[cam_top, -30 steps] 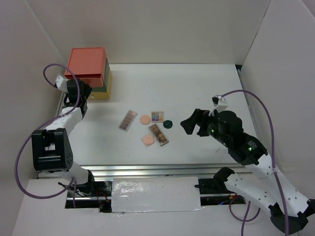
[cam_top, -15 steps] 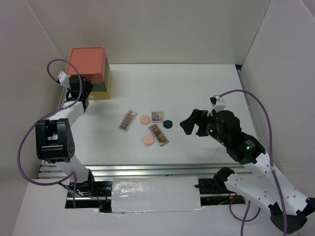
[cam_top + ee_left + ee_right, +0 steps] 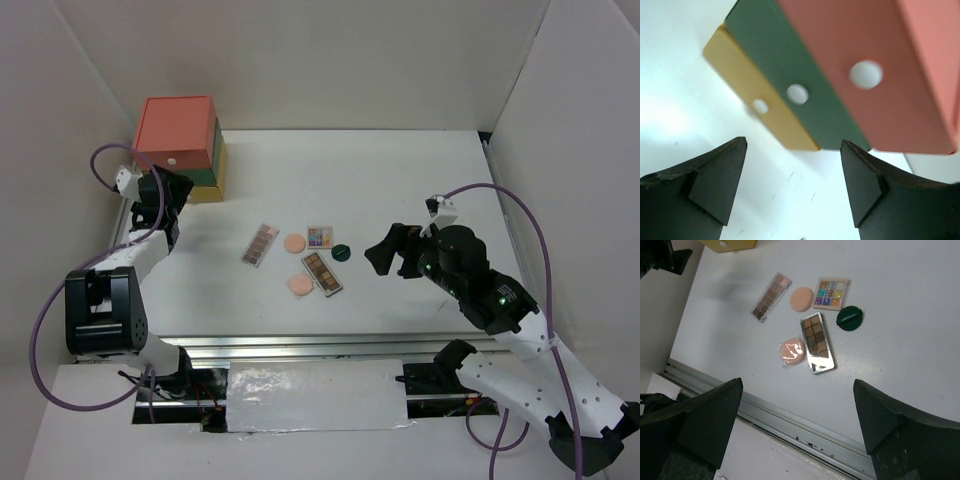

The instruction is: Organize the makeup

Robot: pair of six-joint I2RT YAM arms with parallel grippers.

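top external shows us the makeup in a loose cluster on the tabletop (image 3: 420,180), between the two arms. a pinkish palette (image 3: 260,244) lies furthest left with a peach puff (image 3: 294,243) just beside it. a multicolour palette (image 3: 320,237) and a dark green compact (image 3: 342,252) follow to the right. a brown palette (image 3: 322,273) and a second puff (image 3: 299,285) lie nearer the arm bases. we see the right end effector (image 3: 390,250) near the compact, on its right, fingers spread wide and empty; its wrist view has the whole cluster ahead of the fingertips. the left end effector (image 3: 168,190) is well apart from the makeup, facing the drawer box (image 3: 178,135), fingers apart with nothing between them.
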